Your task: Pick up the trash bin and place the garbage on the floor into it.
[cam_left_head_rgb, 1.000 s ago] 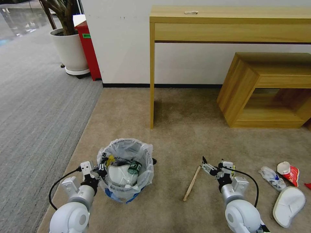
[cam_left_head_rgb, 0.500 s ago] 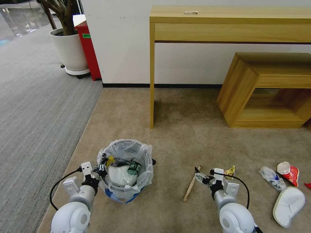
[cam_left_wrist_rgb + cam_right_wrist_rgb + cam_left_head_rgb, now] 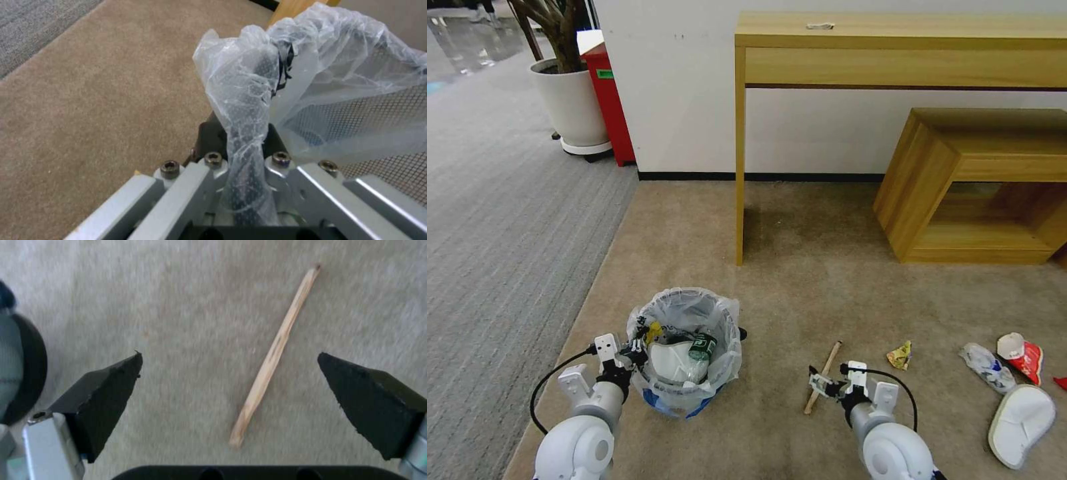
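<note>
The trash bin (image 3: 686, 393), black mesh lined with a clear bag, stands on the beige carpet with a white slipper and a bottle inside. My left gripper (image 3: 635, 348) is shut on its near-left rim; in the left wrist view the jaws (image 3: 247, 156) pinch the rim and bag, with the mesh wall (image 3: 378, 110) beside them. My right gripper (image 3: 817, 381) hangs open just above the lower part of the wooden stick (image 3: 825, 372). In the right wrist view the stick (image 3: 273, 353) lies on the carpet between the black fingertips (image 3: 106, 396), touching neither.
More garbage lies to the right: a yellow wrapper (image 3: 900, 355), a crushed plastic bottle (image 3: 986, 367), a red-white paper cup (image 3: 1020, 353) and a white slipper (image 3: 1022, 415). A wooden desk leg (image 3: 739, 200) and a low wooden shelf (image 3: 980, 187) stand farther ahead.
My right gripper has moved left and back toward me, from right of the stick's top to over its lower part, uncovering the yellow wrapper. The left gripper and bin have stayed put.
</note>
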Tool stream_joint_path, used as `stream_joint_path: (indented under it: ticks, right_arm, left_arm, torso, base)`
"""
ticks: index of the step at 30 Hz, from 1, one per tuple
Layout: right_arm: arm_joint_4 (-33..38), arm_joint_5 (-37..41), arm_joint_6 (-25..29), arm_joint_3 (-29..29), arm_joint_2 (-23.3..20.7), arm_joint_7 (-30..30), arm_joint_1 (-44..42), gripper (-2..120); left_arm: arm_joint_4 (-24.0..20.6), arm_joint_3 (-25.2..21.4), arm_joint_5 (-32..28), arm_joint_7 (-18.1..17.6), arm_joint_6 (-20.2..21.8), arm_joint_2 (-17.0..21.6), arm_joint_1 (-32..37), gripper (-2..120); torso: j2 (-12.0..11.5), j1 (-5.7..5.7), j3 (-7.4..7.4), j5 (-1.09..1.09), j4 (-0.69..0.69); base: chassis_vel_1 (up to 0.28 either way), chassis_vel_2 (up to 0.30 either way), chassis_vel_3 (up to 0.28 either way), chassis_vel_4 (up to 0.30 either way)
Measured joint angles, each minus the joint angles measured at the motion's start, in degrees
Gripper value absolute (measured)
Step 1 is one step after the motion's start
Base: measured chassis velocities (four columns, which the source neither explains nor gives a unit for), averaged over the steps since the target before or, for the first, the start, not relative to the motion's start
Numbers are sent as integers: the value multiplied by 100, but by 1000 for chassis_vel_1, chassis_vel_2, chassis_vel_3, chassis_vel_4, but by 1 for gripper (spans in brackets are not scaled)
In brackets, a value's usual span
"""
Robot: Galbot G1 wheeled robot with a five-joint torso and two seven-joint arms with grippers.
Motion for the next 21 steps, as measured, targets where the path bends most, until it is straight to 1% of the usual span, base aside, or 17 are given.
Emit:
stream_joint_path:
  ticks: [2, 10, 21]
  right_arm:
    - [-56, 21, -114, -93, 66, 80, 28, 100]
    - [-239, 53, -289, -269, 316, 281, 121, 100]
    - [-551, 47, -331, -353, 532, 320, 292, 100]
  left_arm:
    - [0, -4, 2, 0, 0, -1, 2, 3]
    - [0, -8, 1, -1, -1, 8, -22, 3]
    - [-5, -10, -2, -5, -2, 31, -26, 3]
  torso:
    - [0, 0, 0, 0, 0]
    - [0, 0, 0, -1, 0]
    - [0, 0, 0, 0, 0]
  base:
    - [0, 0, 0, 0]
    - [0, 0, 0, 0]
    - [0, 0, 0, 0]
